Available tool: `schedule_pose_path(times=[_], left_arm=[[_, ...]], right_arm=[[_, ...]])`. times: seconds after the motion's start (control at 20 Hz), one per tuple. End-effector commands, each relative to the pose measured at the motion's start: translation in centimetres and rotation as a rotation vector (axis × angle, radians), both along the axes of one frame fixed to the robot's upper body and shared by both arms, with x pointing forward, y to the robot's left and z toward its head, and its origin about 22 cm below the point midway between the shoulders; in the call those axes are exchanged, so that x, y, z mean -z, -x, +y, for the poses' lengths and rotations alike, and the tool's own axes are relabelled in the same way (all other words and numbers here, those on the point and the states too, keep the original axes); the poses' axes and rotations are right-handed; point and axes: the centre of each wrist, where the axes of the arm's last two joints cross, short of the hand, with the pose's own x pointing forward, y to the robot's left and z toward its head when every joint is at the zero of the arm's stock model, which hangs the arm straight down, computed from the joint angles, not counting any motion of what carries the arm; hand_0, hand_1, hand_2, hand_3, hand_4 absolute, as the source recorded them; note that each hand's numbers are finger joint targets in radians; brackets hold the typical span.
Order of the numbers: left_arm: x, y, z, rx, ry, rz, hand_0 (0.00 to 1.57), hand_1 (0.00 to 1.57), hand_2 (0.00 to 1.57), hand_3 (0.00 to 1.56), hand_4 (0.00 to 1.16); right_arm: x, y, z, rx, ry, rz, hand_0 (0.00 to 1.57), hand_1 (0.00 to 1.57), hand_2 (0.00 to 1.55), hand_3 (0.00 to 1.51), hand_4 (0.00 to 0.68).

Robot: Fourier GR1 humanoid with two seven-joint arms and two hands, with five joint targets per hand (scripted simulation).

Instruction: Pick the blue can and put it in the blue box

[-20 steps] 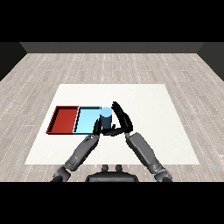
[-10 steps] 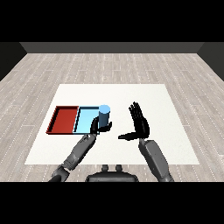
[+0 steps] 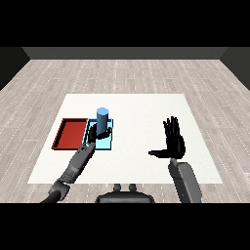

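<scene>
While my left hand curls round upright light blue cylindrical can, can stands over light blue tray, beside red tray near white table's left edge, ready for release. Right hand spread, holding nothing, parked clear.

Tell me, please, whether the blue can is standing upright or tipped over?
Upright: the blue can stands vertically over the light blue tray, its round top facing up, with the left hand curled round its base.

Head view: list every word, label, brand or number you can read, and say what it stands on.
None can be read.
Blue can: plain, no label showing.
Red tray and blue tray: no marks.
Table: bare white, no print.
</scene>
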Motion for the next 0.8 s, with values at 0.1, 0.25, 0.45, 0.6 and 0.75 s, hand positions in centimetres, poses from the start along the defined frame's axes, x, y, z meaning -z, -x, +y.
schedule_pose_path(times=[0.1,0.25,0.45,0.6,0.75], left_arm=[[0.6,-0.6,8.8,-0.179,-0.057,0.164,1.57,1.57,1.57,1.51,1.08],[1.7,-1.3,8.9,-0.193,-0.063,0.220,1.57,1.57,1.57,1.52,1.07],[2.3,-1.8,9.6,-0.257,-0.149,0.328,1.57,1.57,1.57,1.49,1.05],[1.1,-3.6,7.6,-0.275,-0.192,0.399,1.57,1.57,1.54,1.40,0.99],[3.6,-1.9,7.3,-0.253,-0.265,0.473,1.57,1.57,1.50,1.38,0.99]], right_arm=[[-0.2,-1.2,-1.6,0.044,0.010,0.030,0.00,0.00,0.00,0.00,0.000],[0.6,-1.0,-2.0,0.053,0.015,0.028,0.00,0.00,0.00,0.00,0.000],[0.2,-0.2,-2.0,0.066,0.041,0.050,0.00,0.00,0.00,0.00,0.000],[2.9,-0.7,-1.6,0.069,-0.022,0.061,0.00,0.00,0.00,0.00,0.000],[3.4,-0.8,-3.5,0.095,-0.011,0.082,0.00,0.00,0.00,0.00,0.000]])
